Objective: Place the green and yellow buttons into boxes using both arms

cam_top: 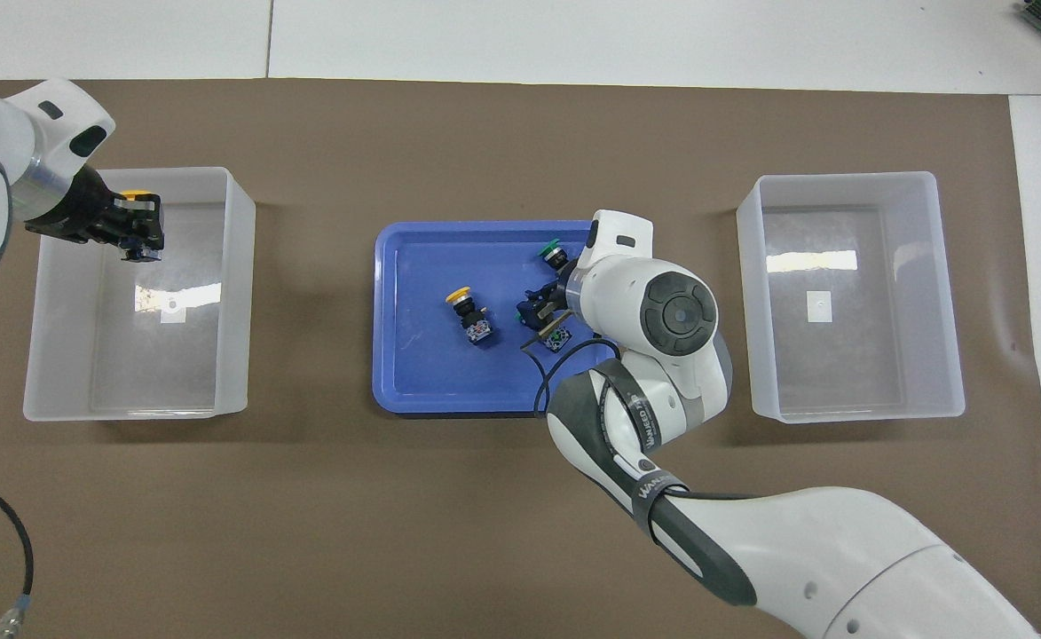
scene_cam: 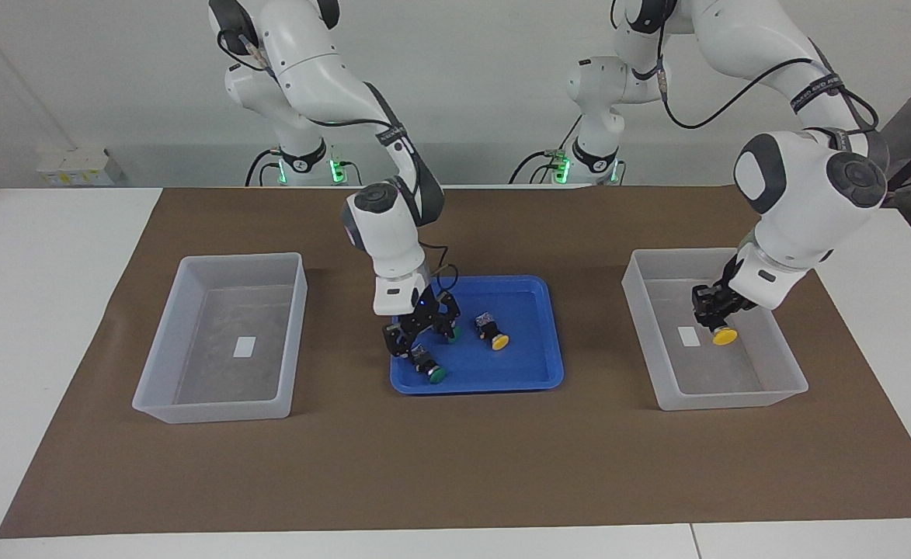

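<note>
My left gripper (scene_cam: 713, 320) is shut on a yellow button (scene_cam: 724, 335) and holds it inside the walls of the box (scene_cam: 735, 396) at the left arm's end, above its floor; they also show in the overhead view: gripper (cam_top: 134, 232), button (cam_top: 137, 195), box (cam_top: 130, 404). My right gripper (scene_cam: 424, 332) is open and low in the blue tray (scene_cam: 521, 365), right by a green button (scene_cam: 452, 334) that it partly hides. A second green button (scene_cam: 433, 373) and a yellow one (scene_cam: 495, 334) lie in the tray. The box (scene_cam: 214, 407) at the right arm's end holds only a white label.
A brown mat (scene_cam: 455, 466) covers the table's middle, with white tabletop (scene_cam: 36, 272) around it. The tray (cam_top: 414, 373) lies between the two boxes. A small pale box (scene_cam: 74, 167) stands at the table's edge nearest the robots, at the right arm's end.
</note>
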`<state>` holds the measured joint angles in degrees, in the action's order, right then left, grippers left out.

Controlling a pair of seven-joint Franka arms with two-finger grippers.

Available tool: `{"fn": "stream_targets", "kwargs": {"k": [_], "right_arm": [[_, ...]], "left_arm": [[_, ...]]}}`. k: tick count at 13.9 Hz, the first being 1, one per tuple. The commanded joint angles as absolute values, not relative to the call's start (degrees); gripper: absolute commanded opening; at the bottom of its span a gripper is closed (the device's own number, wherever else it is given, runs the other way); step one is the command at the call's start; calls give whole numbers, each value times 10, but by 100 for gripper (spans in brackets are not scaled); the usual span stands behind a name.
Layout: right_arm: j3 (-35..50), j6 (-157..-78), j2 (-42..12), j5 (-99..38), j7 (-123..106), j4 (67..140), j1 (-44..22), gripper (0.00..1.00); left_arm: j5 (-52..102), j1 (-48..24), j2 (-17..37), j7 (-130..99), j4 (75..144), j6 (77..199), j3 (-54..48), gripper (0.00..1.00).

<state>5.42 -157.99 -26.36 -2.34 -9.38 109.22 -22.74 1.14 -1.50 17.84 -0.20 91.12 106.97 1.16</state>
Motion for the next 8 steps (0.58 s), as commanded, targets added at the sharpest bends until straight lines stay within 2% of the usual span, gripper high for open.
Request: {"fn": "stream_targets", "kwargs": {"k": [1, 3, 7, 8], "right_arm": [[54, -1585, -265, -40, -96, 1094, -228, 98], [53, -1585, -263, -39, -96, 1099, -228, 82], [53, -1587, -251, -39, -102, 1097, -214, 79], [53, -1586, -251, -38, -103, 1098, -214, 69]], "left_arm": [[1, -10, 146, 8, 1018, 1155, 7, 0], [1, -10, 143, 8, 1060, 1197, 10, 0], [1, -10, 146, 7, 1106, 1257, 10, 0], [1, -10, 146, 7, 1107, 1260, 10, 0]]}}
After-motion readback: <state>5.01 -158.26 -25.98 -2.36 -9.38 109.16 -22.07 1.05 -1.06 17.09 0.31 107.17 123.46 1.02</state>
